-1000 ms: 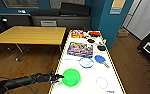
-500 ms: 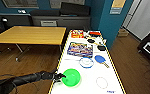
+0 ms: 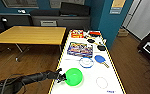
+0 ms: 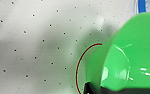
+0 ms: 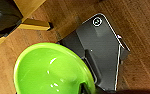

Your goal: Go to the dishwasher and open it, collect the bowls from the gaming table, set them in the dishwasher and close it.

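The left pincer (image 3: 61,76) is seen pressed onto the near rim of the translucent green round plastic bowl (image 3: 74,76), which is held tilted just past its tips over the white-topped, yellow-edged gaming table (image 3: 91,86). A blue-rimmed shallow round bowl (image 3: 86,62) is seen farther beyond the pincer, well apart. Whether the right pincer is spread or pressed together cannot be told.

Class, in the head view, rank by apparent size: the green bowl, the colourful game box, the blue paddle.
1. Colourful game box
2. Green bowl, though nearer the camera, so unsure
3. Blue paddle
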{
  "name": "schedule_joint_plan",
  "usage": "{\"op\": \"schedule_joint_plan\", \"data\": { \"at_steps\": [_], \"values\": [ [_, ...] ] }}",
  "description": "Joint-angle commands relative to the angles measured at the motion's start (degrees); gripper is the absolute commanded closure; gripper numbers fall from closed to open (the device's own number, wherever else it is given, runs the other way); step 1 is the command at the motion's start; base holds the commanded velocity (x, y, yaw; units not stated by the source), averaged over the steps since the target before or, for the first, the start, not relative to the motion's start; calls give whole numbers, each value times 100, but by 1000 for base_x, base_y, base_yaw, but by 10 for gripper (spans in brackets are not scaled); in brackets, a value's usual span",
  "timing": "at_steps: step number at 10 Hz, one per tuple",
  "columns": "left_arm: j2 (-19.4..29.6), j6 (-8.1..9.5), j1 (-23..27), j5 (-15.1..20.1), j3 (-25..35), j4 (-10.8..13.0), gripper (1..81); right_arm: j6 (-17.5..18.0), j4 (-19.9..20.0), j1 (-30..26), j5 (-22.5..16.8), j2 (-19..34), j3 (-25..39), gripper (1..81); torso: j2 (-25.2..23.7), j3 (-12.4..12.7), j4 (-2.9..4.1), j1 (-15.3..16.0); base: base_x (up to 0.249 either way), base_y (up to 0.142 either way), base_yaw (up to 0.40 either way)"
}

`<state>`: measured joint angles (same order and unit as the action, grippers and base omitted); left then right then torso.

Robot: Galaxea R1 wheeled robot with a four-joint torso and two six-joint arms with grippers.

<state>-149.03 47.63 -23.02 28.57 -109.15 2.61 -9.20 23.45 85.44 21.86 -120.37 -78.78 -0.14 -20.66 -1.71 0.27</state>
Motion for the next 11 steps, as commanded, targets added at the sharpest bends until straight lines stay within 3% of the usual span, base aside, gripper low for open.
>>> {"op": "schedule_joint_plan", "data": {
  "at_steps": [1,2,5,7,9,10,11],
  "values": [
    [13,-17,794,403,165,256,811,-11,-113,-154,-436,274,92,811,0,0,0,0,0,0,0],
    [125,-17,846,412,391,327,811,-11,-113,-172,-437,291,109,811,0,0,0,0,0,0,0],
    [1041,-34,1391,403,1950,451,811,-20,-122,-181,-437,362,215,811,0,0,0,2,0,0,0],
    [2135,-43,1778,412,3307,547,811,-11,-113,-137,-437,379,215,811,0,-2,0,2,0,0,0],
    [2940,-43,1787,412,3945,741,811,-11,-113,-137,-419,406,232,811,0,-2,0,2,0,0,0],
    [3405,-140,1726,412,4218,750,811,-11,-113,-128,-419,423,241,811,0,-2,0,2,0,0,0],
    [3819,-359,1656,403,4429,741,811,-2,-113,-136,-419,432,232,811,0,-2,0,2,0,0,0]
  ]
}}
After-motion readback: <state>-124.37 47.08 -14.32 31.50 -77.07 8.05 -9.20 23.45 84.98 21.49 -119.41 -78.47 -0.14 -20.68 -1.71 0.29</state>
